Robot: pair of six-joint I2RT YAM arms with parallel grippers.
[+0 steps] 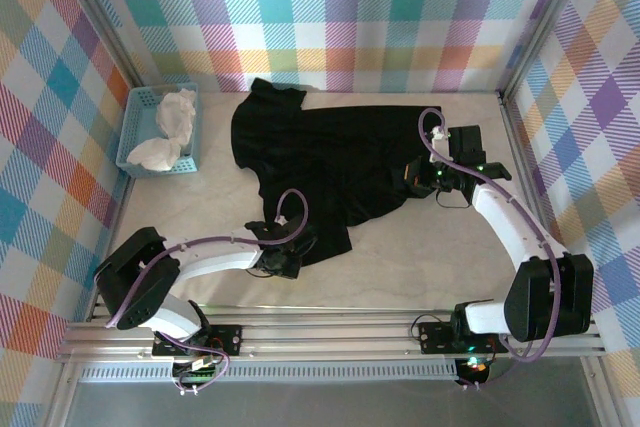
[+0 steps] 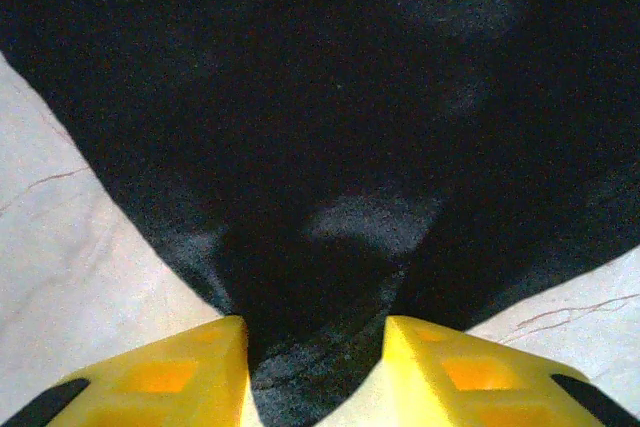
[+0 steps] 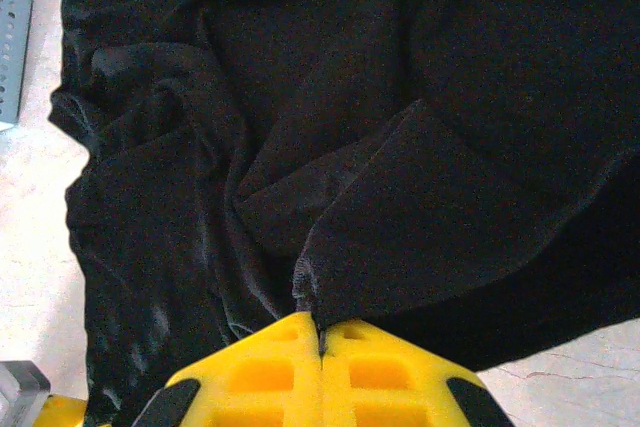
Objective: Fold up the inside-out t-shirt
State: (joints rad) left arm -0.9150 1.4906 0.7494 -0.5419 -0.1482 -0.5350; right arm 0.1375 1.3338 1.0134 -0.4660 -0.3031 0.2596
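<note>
Top external view: the t-shirt (image 1: 330, 162) lies spread and rumpled across the middle of the desk (image 1: 420, 267), its near corner under the left gripper (image 1: 288, 259). Left wrist view shows that gripper's jaws standing apart with dark cloth between them, not clamped. The right gripper (image 1: 422, 179) is clenched on a fold at the shirt's right edge.

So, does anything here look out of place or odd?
Yes: the t-shirt lies rumpled and askew, not flat. Folds bunch at the right gripper, which pinches its edge.
</note>
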